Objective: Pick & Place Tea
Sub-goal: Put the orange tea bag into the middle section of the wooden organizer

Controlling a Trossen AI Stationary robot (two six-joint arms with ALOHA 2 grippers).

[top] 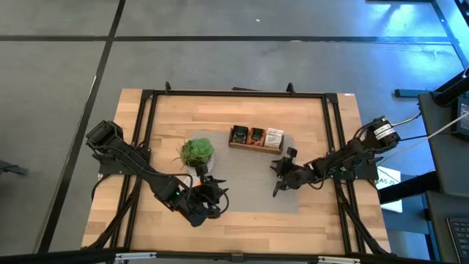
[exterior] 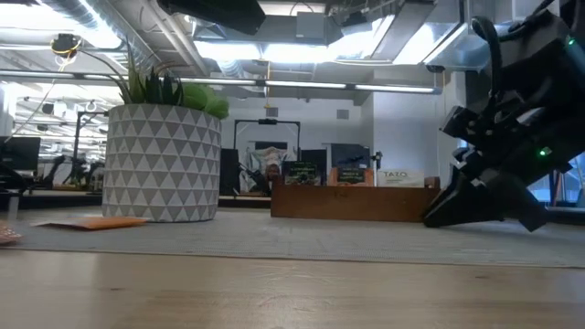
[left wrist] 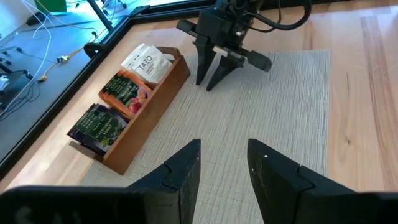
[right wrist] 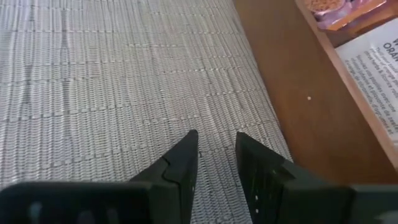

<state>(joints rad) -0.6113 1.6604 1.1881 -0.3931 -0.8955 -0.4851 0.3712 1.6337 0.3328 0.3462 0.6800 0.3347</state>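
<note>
The left hand (top: pixel 213 196) hangs over the front of the grey mat (left wrist: pixel 280 118), its fingers (left wrist: pixel 186 168) a narrow gap apart with nothing between them, touching nothing. Just beside it stands one potted plant (top: pixel 196 154) in a white pot with grey triangles. In the low view one orange tea bag (exterior: pixel 90 222) lies flat on the mat before the pot.

Further right, one wooden box (top: pixel 256 138) with three compartments sits on the desk (top: pixel 242 227) at the mat's far edge; each compartment holds upright tea bags (left wrist: pixel 121 93): dark green, orange, white. How many in each cannot be told.

The right hand (top: pixel 279 183) points down at the mat near the box's white end, fingers (right wrist: pixel 180 162) narrowly parted and empty.
</note>
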